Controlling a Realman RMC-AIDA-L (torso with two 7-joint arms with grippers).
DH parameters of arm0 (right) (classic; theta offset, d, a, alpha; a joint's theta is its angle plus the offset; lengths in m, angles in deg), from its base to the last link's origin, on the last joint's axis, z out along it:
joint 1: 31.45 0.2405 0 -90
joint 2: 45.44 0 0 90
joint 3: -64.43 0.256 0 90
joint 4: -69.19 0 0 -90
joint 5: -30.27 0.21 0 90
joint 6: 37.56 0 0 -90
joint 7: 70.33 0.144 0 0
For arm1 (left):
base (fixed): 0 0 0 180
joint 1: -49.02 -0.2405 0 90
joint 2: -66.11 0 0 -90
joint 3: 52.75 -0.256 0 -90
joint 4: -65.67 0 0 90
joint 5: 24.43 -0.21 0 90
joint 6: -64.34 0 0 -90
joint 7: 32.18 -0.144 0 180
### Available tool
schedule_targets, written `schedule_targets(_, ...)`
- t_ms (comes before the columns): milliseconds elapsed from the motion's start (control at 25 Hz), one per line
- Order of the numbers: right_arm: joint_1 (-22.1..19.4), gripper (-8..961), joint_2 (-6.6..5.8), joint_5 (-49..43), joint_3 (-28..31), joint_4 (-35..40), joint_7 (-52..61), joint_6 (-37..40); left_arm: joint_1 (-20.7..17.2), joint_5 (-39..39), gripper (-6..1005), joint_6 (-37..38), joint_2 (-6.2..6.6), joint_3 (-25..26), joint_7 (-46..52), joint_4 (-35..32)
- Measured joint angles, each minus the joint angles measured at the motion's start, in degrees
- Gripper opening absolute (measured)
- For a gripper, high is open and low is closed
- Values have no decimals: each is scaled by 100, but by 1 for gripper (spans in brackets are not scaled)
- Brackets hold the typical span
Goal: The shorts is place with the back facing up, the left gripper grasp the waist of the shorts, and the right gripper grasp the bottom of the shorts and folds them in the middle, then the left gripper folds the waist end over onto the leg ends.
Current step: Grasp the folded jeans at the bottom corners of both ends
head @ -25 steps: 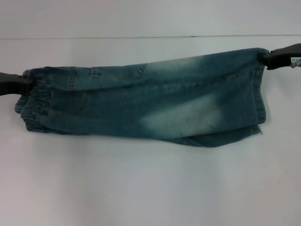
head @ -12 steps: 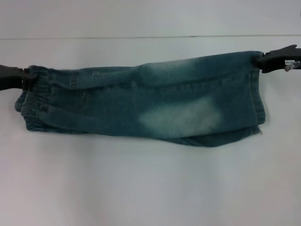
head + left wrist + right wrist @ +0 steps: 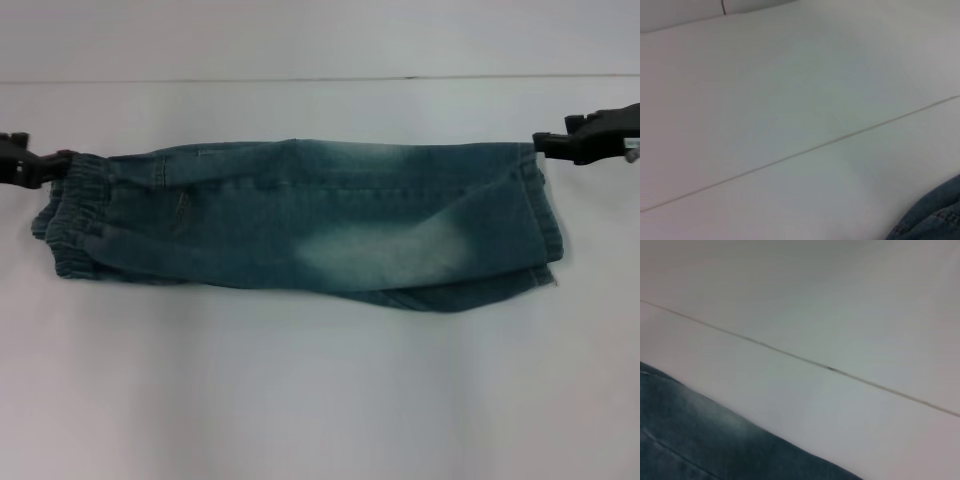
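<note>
The shorts (image 3: 300, 225) lie folded lengthwise in a long flat band across the white table (image 3: 320, 400). A whitish washed patch faces up. My left gripper (image 3: 60, 163) is at the far left, letting go of the top corner of the gathered waist (image 3: 70, 215). My right gripper (image 3: 541, 146) is at the far right, letting go of the top corner of the bottom of the shorts (image 3: 545, 215). The released top edge runs low and almost straight between the two. A corner of denim (image 3: 932, 217) shows in the left wrist view. The right wrist view shows a denim edge (image 3: 700, 440) but no fingers.
A thin seam line (image 3: 320, 79) crosses the table behind the shorts. Bare white tabletop stretches in front of the shorts, toward me.
Both grippers are letting go of the upper layer. The top edge, raised at both ends before, now lies flat and straight over the lower layer.
</note>
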Motion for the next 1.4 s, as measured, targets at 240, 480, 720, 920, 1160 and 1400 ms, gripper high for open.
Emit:
schedule_targets(240, -679, 684, -29, 1355, 35, 441, -1109, 1232, -764, 1527, 746, 1003, -5, 43, -801, -577)
schedule_targets(480, -1260, 859, -10, 2340, 134, 465, -2393, 2591, -1300, 2391, 862, 1887, -12, 411, -1898, -264)
schedule_targets(720, -1417, 901, -3, 2567, 177, -213, -3715, 3581, -1421, 2366, 924, 2519, 12, 869, -2619, 308)
schedule_targets(920, -1363, 924, -2, 2553, 133, -882, -4426, 3715, -1522, 2135, 936, 2311, -14, 873, -2723, 474)
schedule_targets(1160, -1351, 924, -5, 2536, 122, -1221, -4687, 3772, -1496, 1882, 935, 2016, -10, 855, -2734, 601)
schedule_targets(1400, -1322, 922, -5, 2536, 117, -1274, -4583, 3802, -1333, 1836, 934, 1607, 1, 802, -2894, 852)
